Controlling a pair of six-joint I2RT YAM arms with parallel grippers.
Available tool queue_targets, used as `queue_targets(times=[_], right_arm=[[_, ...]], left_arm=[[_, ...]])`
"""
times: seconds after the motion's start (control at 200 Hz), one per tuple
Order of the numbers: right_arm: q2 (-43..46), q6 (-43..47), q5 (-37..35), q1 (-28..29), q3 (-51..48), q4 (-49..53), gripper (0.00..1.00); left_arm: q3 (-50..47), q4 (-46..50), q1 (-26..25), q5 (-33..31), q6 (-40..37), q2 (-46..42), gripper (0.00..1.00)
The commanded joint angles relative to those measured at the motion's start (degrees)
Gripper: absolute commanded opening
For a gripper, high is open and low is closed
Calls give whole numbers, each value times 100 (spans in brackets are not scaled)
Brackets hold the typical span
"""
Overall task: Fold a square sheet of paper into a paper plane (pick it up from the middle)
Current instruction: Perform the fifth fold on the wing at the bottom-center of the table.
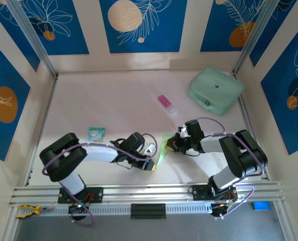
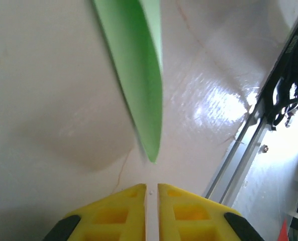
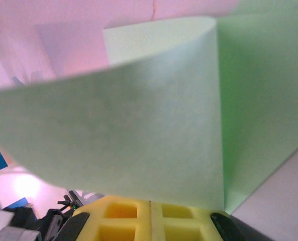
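The pale green sheet of paper (image 1: 161,152) is folded and stands on edge between the two grippers, near the table's front middle. My right gripper (image 1: 171,146) is shut on it from the right. In the right wrist view the paper (image 3: 138,125) curls up straight out of the closed yellow jaws of the right gripper (image 3: 150,203). My left gripper (image 1: 151,163) sits just left of the paper's near end. In the left wrist view the left gripper (image 2: 152,188) has its yellow fingers a narrow slit apart with nothing between them. The paper's pointed tip (image 2: 141,90) lies just ahead of them, apart from them.
A mint-green case (image 1: 215,90) lies at the back right. A small pink-and-white tube (image 1: 166,104) lies in the middle and a blue-and-white packet (image 1: 96,133) to the left. The aluminium rail (image 1: 149,191) runs along the near edge, close to the left gripper.
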State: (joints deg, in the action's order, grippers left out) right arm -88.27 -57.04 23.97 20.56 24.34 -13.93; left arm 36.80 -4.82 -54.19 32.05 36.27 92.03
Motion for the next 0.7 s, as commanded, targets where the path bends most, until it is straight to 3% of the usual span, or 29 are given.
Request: queue_targets(times=[0.0, 0.28, 0.695], right_arm=[[-164, -16, -825, -20, -197, 831, 5], [-138, -16, -823, -14, -188, 843, 5], [-129, -20, -832, -18, -205, 833, 5]], left_arm=[[192, 271, 2, -393, -50, -422, 13], [1262, 9, 68, 2, 26, 316, 5], [1844, 11, 63, -61, -74, 1300, 5]])
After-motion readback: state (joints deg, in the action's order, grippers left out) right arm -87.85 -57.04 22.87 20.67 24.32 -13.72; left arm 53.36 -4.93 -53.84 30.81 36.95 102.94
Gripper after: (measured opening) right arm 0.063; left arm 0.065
